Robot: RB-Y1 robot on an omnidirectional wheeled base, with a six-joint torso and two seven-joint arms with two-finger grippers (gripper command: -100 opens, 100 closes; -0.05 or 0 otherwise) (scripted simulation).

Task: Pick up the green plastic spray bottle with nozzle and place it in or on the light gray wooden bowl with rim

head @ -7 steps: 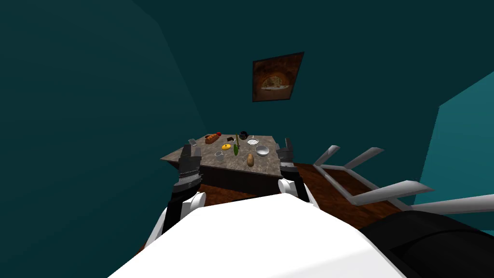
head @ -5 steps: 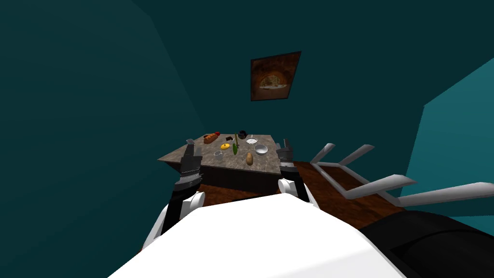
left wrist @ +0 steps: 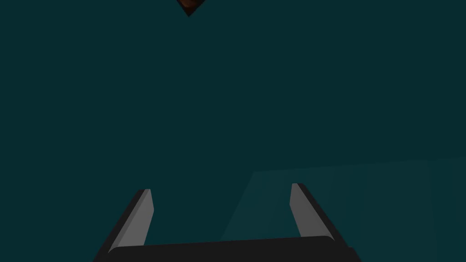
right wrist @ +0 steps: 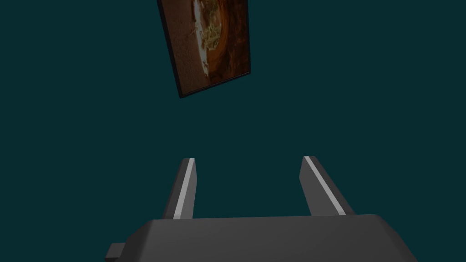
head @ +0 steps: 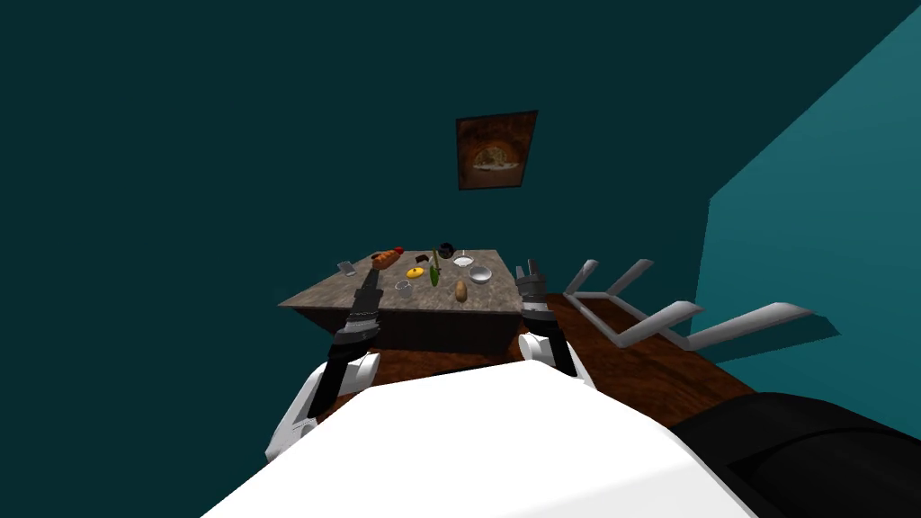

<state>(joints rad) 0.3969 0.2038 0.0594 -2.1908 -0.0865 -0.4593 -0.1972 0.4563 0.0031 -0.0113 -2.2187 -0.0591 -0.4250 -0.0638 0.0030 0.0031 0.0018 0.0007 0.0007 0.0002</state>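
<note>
Bottle, green, is on the table, around the middle of the top and a little to the far side. It is too small for us to tell if it stands or lies.

The dark teal wall is behind everything. The brown floor carries the table, which has a mottled grey-brown top on a dark base. Right of the table a grey frame with long bars is on the floor. A picture hangs on the far wall above the table.

Our left gripper is over the near left part of the table, left of the bottle and apart from it. Its fingers are spread wide with nothing between them. Our right gripper is at the right edge of the table. Its fingers are also wide apart and hold nothing.

The bowl, light grey, is between the bottle and the right gripper, near the bottle but not touching it. A white dish is just beyond the bowl. A potato lies on the near side of both. A cup is near left of the bottle and a yellow thing is just left of it. Bread lies far left and a black pot is at the far edge.
</note>
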